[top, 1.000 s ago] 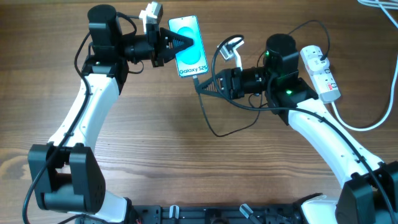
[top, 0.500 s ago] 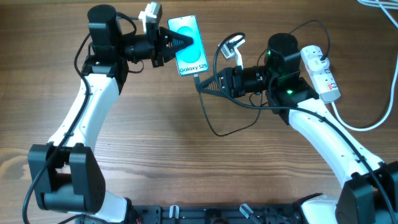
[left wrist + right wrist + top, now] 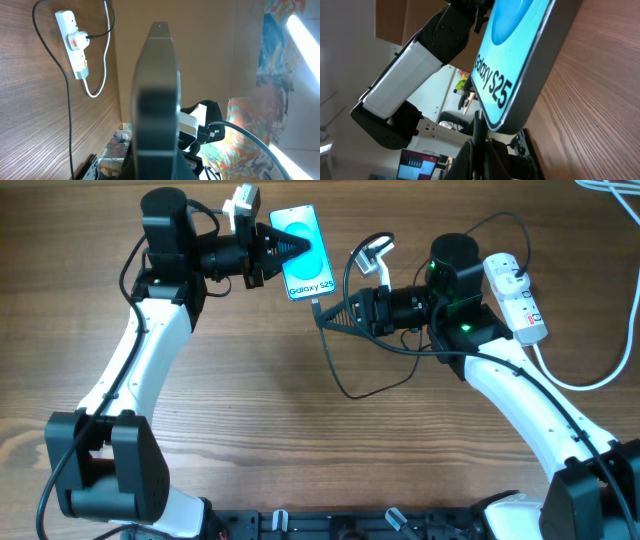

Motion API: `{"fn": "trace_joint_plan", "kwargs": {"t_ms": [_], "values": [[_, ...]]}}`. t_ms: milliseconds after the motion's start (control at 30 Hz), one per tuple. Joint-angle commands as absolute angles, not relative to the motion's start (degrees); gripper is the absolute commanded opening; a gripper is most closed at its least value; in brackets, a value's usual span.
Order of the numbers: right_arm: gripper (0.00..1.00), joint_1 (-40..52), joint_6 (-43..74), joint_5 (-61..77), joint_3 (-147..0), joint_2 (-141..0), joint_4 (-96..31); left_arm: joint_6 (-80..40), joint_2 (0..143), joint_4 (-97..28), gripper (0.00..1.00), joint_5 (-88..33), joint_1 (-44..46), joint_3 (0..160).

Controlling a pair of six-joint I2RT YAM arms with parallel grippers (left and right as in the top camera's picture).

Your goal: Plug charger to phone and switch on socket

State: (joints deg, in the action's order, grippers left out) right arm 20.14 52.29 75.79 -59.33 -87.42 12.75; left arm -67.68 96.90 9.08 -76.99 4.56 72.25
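Grip is tight on both sides: my closed left gripper [image 3: 290, 248] holds the small rectangular cyan-screened smartphone [image 3: 312, 265] above the brown wooden table [image 3: 300, 440], far middle, and my closed right gripper [image 3: 325, 318] pinches the thin black charger cable [image 3: 335, 375] at the smartphone's bottom edge, the white two-outlet power strip [image 3: 517, 298] lying far right.

table [image 3: 300, 470]: brown wood grain, matt
phone [image 3: 315, 260]: glossy glass screen; smooth grey edge, metal-like, satin
cable [image 3: 352, 396]: thin, black, matt, rubbery
power strip [image 3: 517, 298]: smooth white plastic, slight sheen
left arm [image 3: 130, 368]: glossy white shell, matt black joints
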Motion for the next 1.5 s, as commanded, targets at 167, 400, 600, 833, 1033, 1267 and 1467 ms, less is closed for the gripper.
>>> {"fn": "trace_joint_plan", "kwargs": {"t_ms": [167,400,600,833,1033,1267,1467], "values": [[0.04,19.9,52.8,74.4,-59.1,-86.8,12.8,-67.7,95.5,9.5,0.04,-78.6,4.8,73.0],[0.04,19.9,53.1,74.6,-59.1,-86.8,12.8,-64.3,95.5,9.8,0.04,-79.0,6.7,73.0],[0.04,19.9,53.1,75.2,-59.1,-86.8,12.4,-64.2,95.5,10.2,0.04,-79.0,6.6,73.0],[0.04,19.9,53.1,77.0,-59.1,-86.8,11.6,-63.0,95.5,18.3,0.04,-87.5,6.6,73.0],[0.04,19.9,53.0,74.8,-59.1,-86.8,12.2,-61.5,95.5,18.4,0.04,-90.4,6.7,72.9],[0.04,19.9,57.9,71.4,-59.1,-86.8,17.5,-60.1,95.5,18.4,0.04,-89.2,6.9,72.9],[0.04,19.9,58.7,67.4,-59.1,-86.8,17.6,-58.8,95.5,18.2,0.04,-89.3,8.3,72.9]]}}
